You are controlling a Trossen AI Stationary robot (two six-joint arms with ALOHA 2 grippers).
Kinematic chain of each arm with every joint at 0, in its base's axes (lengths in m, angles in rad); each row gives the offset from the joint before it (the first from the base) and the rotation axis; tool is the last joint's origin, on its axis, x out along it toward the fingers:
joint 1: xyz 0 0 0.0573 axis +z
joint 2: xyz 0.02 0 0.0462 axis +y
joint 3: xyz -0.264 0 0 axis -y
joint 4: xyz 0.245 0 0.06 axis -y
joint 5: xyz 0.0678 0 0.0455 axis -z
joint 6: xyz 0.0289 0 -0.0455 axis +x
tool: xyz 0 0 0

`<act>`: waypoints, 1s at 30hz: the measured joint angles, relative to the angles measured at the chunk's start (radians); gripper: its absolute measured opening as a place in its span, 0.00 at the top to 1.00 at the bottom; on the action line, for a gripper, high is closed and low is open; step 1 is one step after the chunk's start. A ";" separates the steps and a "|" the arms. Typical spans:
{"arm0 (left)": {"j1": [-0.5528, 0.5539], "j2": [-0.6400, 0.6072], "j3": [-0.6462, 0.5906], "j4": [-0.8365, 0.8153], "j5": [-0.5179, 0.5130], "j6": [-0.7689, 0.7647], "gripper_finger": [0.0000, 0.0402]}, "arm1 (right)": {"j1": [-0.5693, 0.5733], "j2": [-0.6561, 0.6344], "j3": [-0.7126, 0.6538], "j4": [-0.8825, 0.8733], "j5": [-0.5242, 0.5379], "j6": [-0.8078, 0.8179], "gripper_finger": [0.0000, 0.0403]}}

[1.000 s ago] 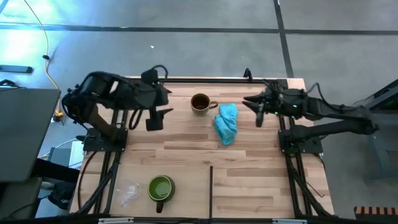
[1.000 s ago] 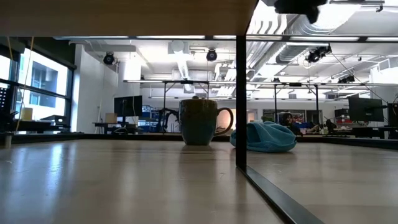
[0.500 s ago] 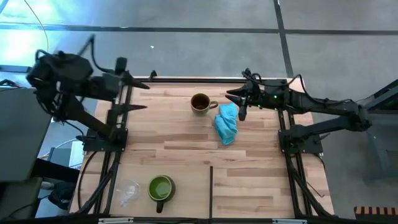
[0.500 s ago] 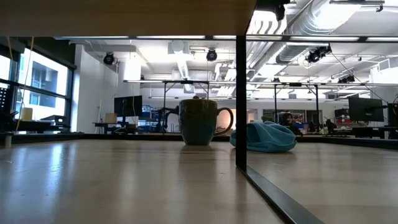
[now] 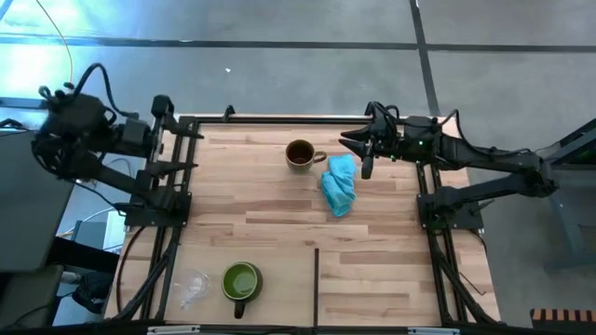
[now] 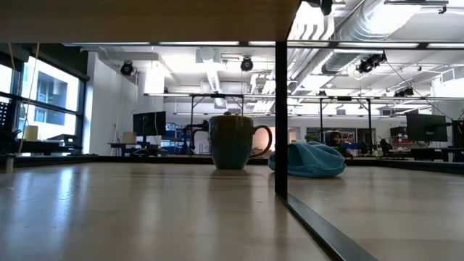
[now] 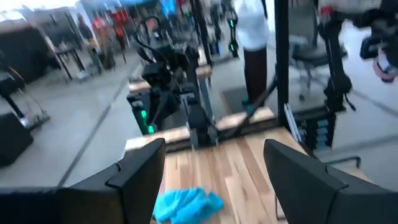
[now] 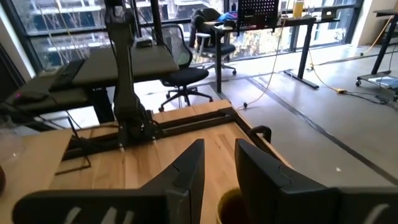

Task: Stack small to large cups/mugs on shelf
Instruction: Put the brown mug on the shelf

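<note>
The brown mug (image 5: 300, 154) stands upright on its base at the far middle of the wooden top, and it also shows in the low view (image 6: 232, 142). The green mug (image 5: 240, 281) and the clear cup (image 5: 193, 287) stand at the near left, on the pale plank shelf (image 5: 391, 279). My right gripper (image 5: 358, 154) is open and empty, in the air just right of the brown mug, whose rim (image 8: 231, 208) shows low between its fingers. My left gripper (image 5: 183, 149) is open and empty at the table's left edge.
A light-blue cloth (image 5: 339, 183) lies crumpled just right of the brown mug, under my right gripper. Black frame rails run along the left (image 5: 168, 233) and right (image 5: 438, 251) edges. A thin dark post (image 6: 280, 116) stands under the shelf.
My left gripper has drawn back from over the far-left part of the table to its left edge. My right gripper has gone toward the table's left, over the blue cloth and closer to the brown mug. The mugs, cup and cloth have not moved.
</note>
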 joint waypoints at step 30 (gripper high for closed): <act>0.000 -0.496 -0.911 0.671 -0.117 -0.086 0.35 | -0.163 0.194 -0.001 -0.028 -0.179 0.132 0.80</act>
